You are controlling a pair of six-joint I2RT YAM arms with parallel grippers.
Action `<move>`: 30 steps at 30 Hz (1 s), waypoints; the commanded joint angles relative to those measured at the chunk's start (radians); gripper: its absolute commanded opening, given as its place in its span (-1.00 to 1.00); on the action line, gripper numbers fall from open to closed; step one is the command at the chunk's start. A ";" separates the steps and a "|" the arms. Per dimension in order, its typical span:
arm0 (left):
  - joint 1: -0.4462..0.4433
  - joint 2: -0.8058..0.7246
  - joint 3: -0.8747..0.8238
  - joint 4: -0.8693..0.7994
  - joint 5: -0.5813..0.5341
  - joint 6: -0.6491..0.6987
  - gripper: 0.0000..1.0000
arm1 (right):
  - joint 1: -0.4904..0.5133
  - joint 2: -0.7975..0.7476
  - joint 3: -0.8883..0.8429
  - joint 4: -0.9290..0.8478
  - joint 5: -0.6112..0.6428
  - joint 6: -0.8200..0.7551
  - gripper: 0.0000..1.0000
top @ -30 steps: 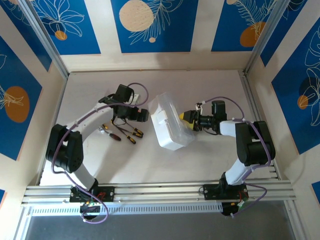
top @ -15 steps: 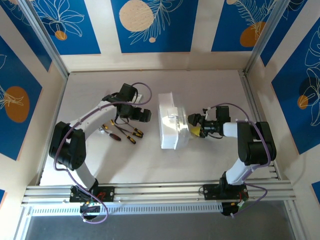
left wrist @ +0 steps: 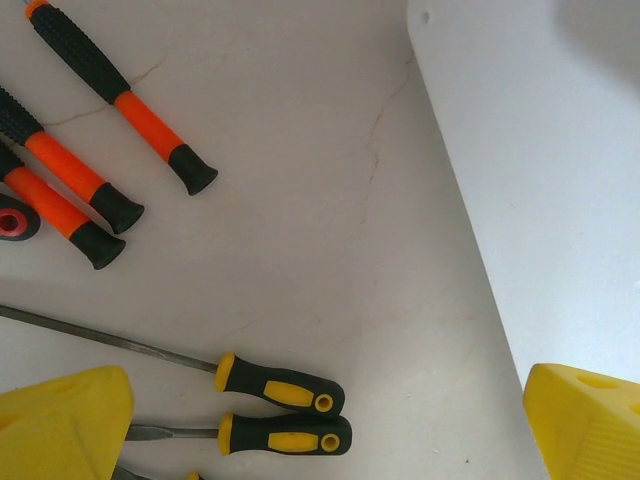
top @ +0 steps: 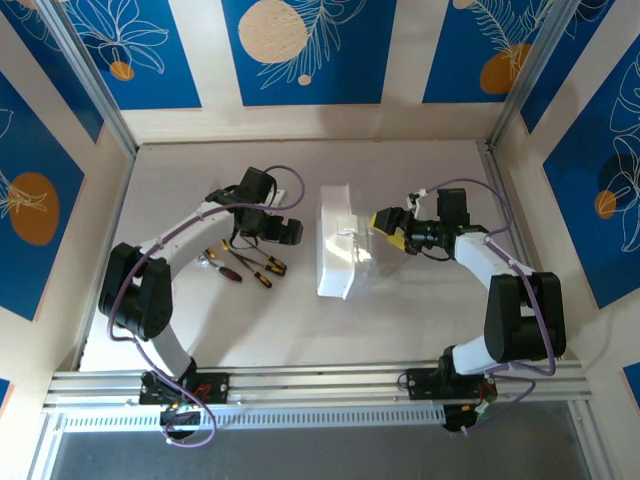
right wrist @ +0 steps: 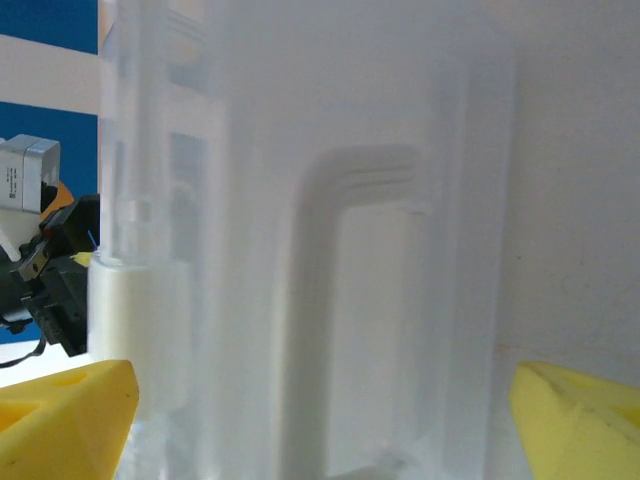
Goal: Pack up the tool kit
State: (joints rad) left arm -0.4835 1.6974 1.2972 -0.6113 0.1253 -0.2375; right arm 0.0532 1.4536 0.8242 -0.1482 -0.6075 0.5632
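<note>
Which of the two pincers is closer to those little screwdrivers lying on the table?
Left. The left pincer hangs right by the screwdrivers; the right pincer sits beyond the clear case, farther away.

On my left wrist feed, the orange-handled screwdrivers (left wrist: 62, 167) run off the left edge (tips unseen). The clear case (right wrist: 330, 250) is blurred up close; its contents, if any, I can't make out.

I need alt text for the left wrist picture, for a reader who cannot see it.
Screwdrivers lie loose on a pale table under the open left pincer, whose yellow fingertips show in the bottom corners: three orange-and-black handles at upper left, two yellow-and-black handles at the bottom. The pale plastic case takes the upper right.
</note>
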 commanded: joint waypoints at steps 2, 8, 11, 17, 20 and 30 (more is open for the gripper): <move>-0.014 0.000 0.019 -0.027 -0.023 0.006 0.99 | 0.028 -0.006 0.028 -0.083 0.002 -0.030 0.91; -0.014 0.008 0.016 -0.022 -0.022 0.007 0.99 | 0.073 0.014 0.061 -0.061 -0.009 -0.019 0.88; -0.015 0.022 0.006 -0.006 -0.020 0.004 0.99 | 0.092 0.015 0.081 -0.053 -0.011 -0.011 0.87; -0.016 0.078 -0.013 0.029 -0.007 -0.009 0.99 | 0.116 0.009 0.132 -0.066 -0.024 -0.005 0.87; -0.022 0.105 -0.011 0.047 0.002 -0.017 0.99 | 0.130 0.007 0.155 -0.078 -0.028 -0.005 0.86; -0.044 0.172 0.017 0.071 0.010 -0.027 0.99 | 0.186 0.006 0.208 -0.096 -0.037 0.012 0.86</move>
State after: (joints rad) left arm -0.5121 1.8500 1.2930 -0.5556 0.1215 -0.2504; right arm 0.2241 1.4631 0.9974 -0.2199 -0.6094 0.5610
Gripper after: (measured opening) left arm 0.998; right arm 0.932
